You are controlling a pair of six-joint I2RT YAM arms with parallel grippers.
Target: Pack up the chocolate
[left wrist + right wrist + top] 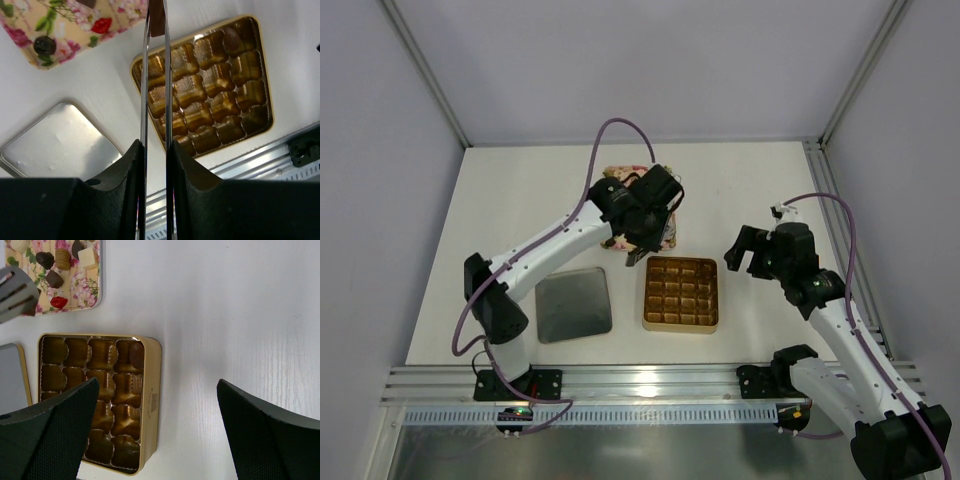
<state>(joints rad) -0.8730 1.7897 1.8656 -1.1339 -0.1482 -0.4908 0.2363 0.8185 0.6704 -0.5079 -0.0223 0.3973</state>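
A brown piece of chocolate (156, 20) is being pinched between the tips of a pair of thin metal tongs (145, 90). It is being held in the air above the white table (520, 200), between the floral tray (65, 35) and the gold box (152, 400) as seen from the left wrist. The tongs are being clamped by the left gripper (155, 150), its jaws being pressed narrowly against the two blades.

The other chocolates (54, 279) are lying loose on the floral tray, dark, tan and pale pieces and one red one among them. The tray is being shown at the far side of the table, just beyond the gold box.

Bare gold compartments are being shown across almost the whole box. A darker rounded shape (136, 356) is being seen in one corner cell, though whether it is a chocolate cannot be told.

A flat silver tin (573, 305) is lying just left of the box.

The right gripper (157, 385) is being held over the table at the box's right side, its jaws being spread wide with nothing between them.
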